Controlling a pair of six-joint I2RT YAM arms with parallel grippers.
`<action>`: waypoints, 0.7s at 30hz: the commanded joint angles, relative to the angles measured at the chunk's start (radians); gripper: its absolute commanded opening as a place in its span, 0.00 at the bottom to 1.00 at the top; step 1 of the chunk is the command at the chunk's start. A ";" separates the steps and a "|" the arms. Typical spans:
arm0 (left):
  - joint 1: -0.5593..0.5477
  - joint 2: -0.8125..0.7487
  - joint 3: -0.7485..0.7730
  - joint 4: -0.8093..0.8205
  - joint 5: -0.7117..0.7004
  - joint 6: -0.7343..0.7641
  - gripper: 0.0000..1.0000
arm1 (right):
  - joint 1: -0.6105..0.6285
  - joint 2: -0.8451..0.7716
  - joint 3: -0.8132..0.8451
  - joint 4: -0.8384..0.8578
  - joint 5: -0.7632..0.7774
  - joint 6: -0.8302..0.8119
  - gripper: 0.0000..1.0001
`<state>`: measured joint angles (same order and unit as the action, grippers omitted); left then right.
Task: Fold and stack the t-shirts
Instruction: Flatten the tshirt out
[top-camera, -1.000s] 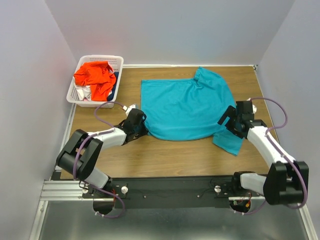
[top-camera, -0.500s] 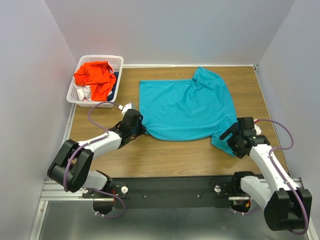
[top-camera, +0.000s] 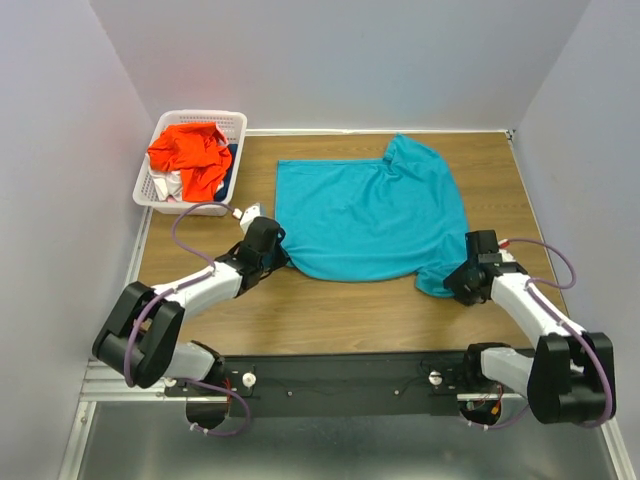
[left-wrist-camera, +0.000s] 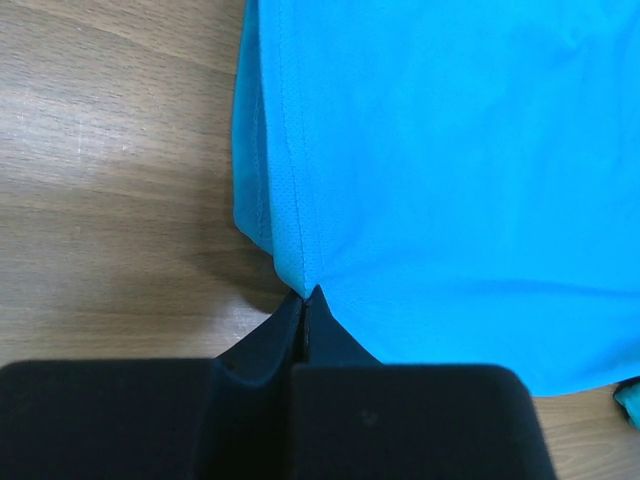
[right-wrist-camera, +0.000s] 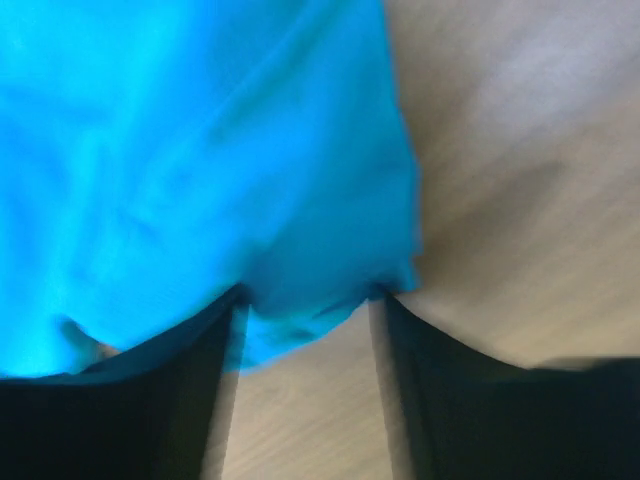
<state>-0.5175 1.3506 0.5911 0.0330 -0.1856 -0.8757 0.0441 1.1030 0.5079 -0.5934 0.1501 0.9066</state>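
Left tool (left-wrist-camera: 308, 298) tight on near-left corner of teal t-shirt (top-camera: 370, 215); right tool (right-wrist-camera: 308, 295) apart astride its near-right edge, table (top-camera: 330, 312) alongside.

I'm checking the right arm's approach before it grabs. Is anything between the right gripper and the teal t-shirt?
Nothing visible stands in the way. The right gripper has its jaws apart with an edge of the teal t-shirt lying between them, and only bare table shows beside it.

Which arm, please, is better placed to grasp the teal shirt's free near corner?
Right: the right gripper straddles that corner of the teal shirt, jaws apart; the left gripper is shut on the other.
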 joint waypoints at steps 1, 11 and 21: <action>0.001 0.019 0.035 -0.013 -0.046 0.018 0.00 | 0.000 0.078 -0.023 0.136 0.022 -0.018 0.40; 0.001 -0.045 0.205 -0.085 -0.106 0.070 0.00 | 0.000 -0.092 0.234 0.214 0.107 -0.057 0.01; -0.004 -0.344 0.452 -0.136 -0.161 0.150 0.00 | 0.000 -0.310 0.666 0.213 0.223 -0.167 0.01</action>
<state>-0.5175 1.1049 0.9661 -0.0986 -0.2932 -0.7818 0.0444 0.8539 1.0233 -0.4015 0.2913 0.8051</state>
